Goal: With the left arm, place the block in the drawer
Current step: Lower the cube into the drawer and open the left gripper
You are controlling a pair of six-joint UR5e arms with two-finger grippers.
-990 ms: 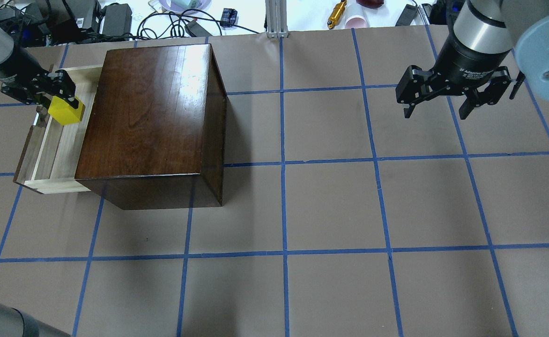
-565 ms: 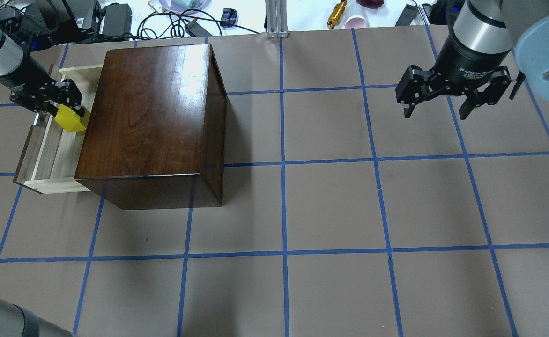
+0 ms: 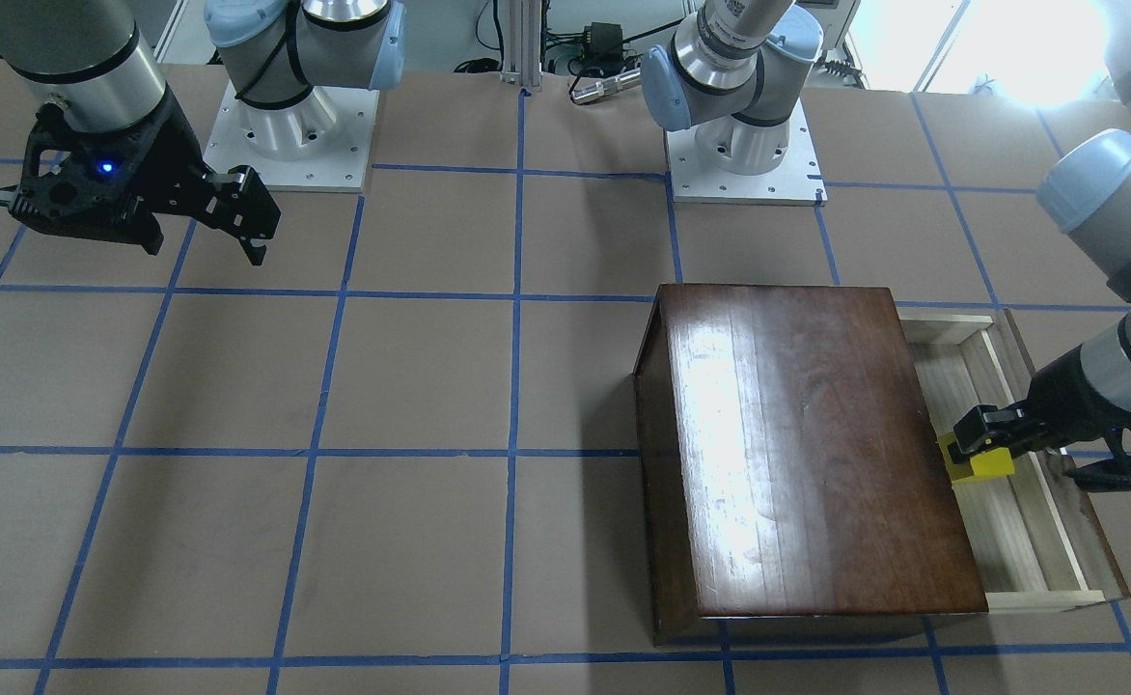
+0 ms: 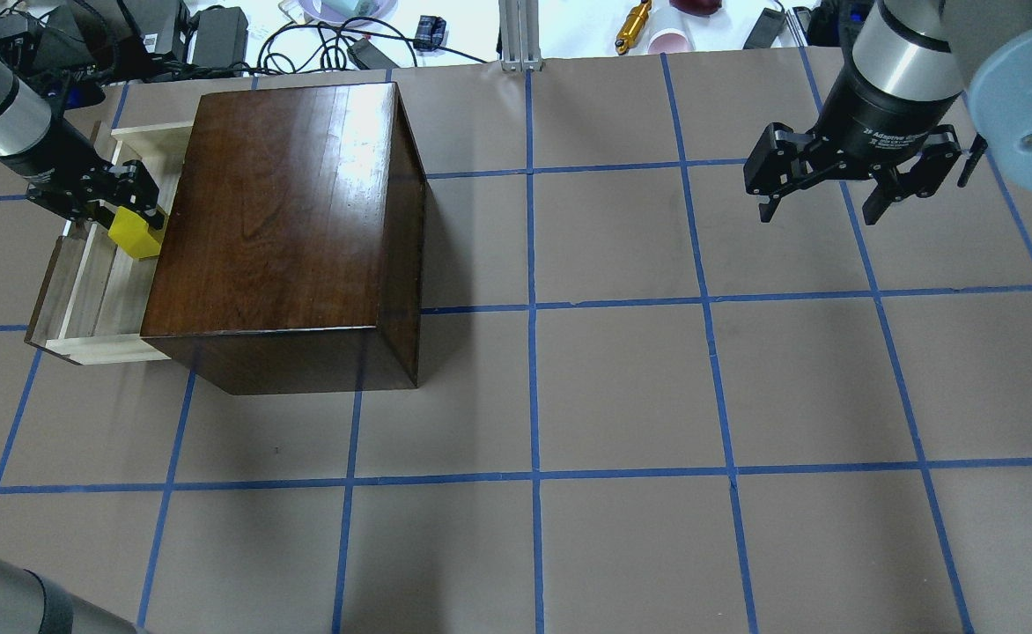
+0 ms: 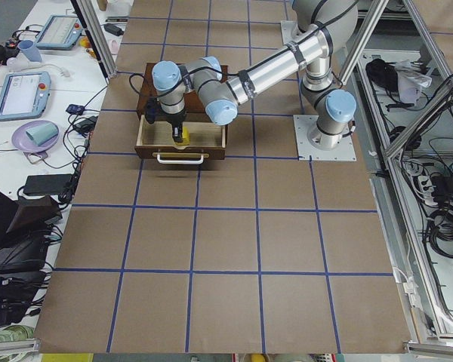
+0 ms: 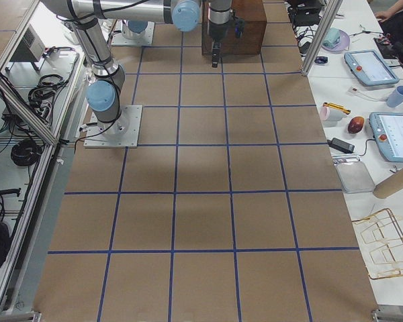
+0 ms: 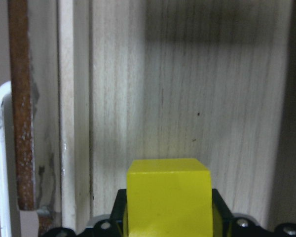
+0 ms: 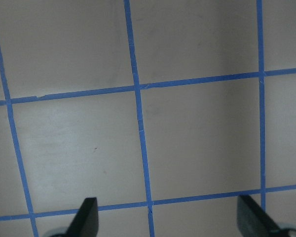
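Gripping the block [image 4: 136,236] tight in the left hand [image 4: 129,220], squeezed from two opposite sides, with the yellow top face plain in the wrist view. Held over the open drawer [image 4: 93,295], about midway along its length and just beside the left edge of the box [image 4: 278,220]. Cannot tell whether resting on the drawer floor or just above it.

Under and ahead of the block, bare pale wood floor, with open room toward both the near and the far end of the drawer. To its left, some free floor, then the low wooden rail, the dark front panel and a white handle [image 7: 0,163] beyond. To its right, the box's top edge close by, with very little room on that side. Sticking out leftward from the box, with pale rim edges showing at the near end, the far end and along the front.

Far to the right, well apart from box and drawer, the right hand [image 4: 820,211] raised above the tabletop [image 4: 622,387], released, fingers spread wide. Beneath it, brown paper crossed by blue tape lines [image 8: 138,123].
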